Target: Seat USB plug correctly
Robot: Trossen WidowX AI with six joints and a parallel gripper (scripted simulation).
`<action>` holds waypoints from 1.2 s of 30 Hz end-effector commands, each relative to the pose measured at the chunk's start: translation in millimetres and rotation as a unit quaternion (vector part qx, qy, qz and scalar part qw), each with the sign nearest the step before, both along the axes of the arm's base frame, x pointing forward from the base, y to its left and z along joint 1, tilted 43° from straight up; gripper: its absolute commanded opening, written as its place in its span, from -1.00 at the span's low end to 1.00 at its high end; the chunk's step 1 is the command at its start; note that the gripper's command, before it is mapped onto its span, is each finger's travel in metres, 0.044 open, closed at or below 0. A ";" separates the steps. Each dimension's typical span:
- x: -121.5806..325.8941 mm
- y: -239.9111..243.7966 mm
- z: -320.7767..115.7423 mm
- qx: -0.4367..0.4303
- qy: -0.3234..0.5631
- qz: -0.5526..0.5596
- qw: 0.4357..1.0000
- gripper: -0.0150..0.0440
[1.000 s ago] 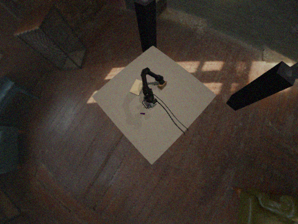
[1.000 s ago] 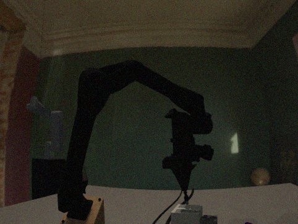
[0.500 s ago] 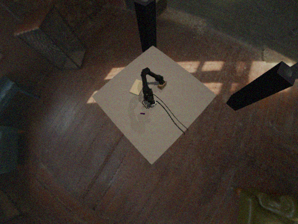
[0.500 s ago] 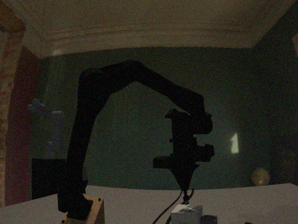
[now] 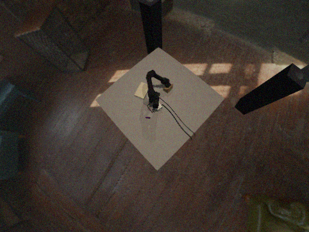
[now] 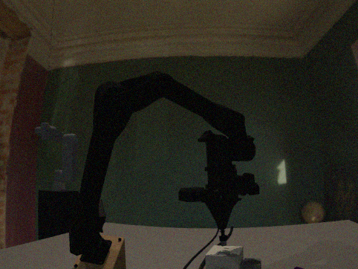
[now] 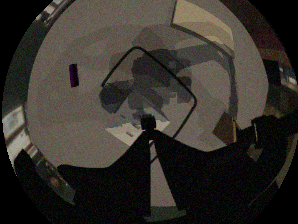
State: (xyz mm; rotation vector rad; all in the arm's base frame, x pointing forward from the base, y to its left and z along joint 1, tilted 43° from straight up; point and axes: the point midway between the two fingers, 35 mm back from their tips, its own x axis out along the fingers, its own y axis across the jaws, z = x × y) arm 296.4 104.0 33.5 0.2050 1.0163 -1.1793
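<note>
The power cube (image 6: 223,257) (image 7: 120,133) is a pale block on the table, partly hidden under the arm in the top view. My gripper (image 6: 222,228) (image 7: 150,134) points straight down above the cube, its fingers shut on the dark USB plug (image 6: 223,237) (image 7: 148,121). The plug hangs upright, with a small pale tip at the cube's top face. Whether the tip is inside the socket or just above it, and which way round it faces, I cannot tell. The socket is hidden behind the plug in the wrist view. A black cable (image 6: 200,252) (image 7: 195,102) loops from the plug.
The cable also runs as two dark strands (image 5: 178,119) to the table edge. A purple stick (image 5: 147,117) (image 7: 74,75) lies near the cube. A yellow sheet (image 5: 141,90) (image 7: 205,27) lies beside the arm. The arm stands on a wooden base (image 5: 168,88) (image 6: 119,253).
</note>
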 end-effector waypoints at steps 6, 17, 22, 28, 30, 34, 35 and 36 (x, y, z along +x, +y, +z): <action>-0.6 -0.4 -0.3 0.001 -0.074 -0.084 0.994 -0.49; -0.6 -0.4 -0.3 0.004 -0.168 -0.189 0.967 -0.49; -0.6 -0.4 -0.3 0.005 -0.210 -0.236 0.949 -0.49; -0.6 -0.4 -0.3 0.006 -0.247 -0.277 0.928 -0.49; -0.6 -0.4 -0.3 0.006 -0.247 -0.277 0.928 -0.49; -0.6 -0.4 -0.3 0.006 -0.247 -0.277 0.928 -0.49; -0.6 -0.4 -0.3 0.006 -0.247 -0.277 0.928 -0.49; -0.6 -0.4 -0.3 0.006 -0.247 -0.277 0.928 -0.49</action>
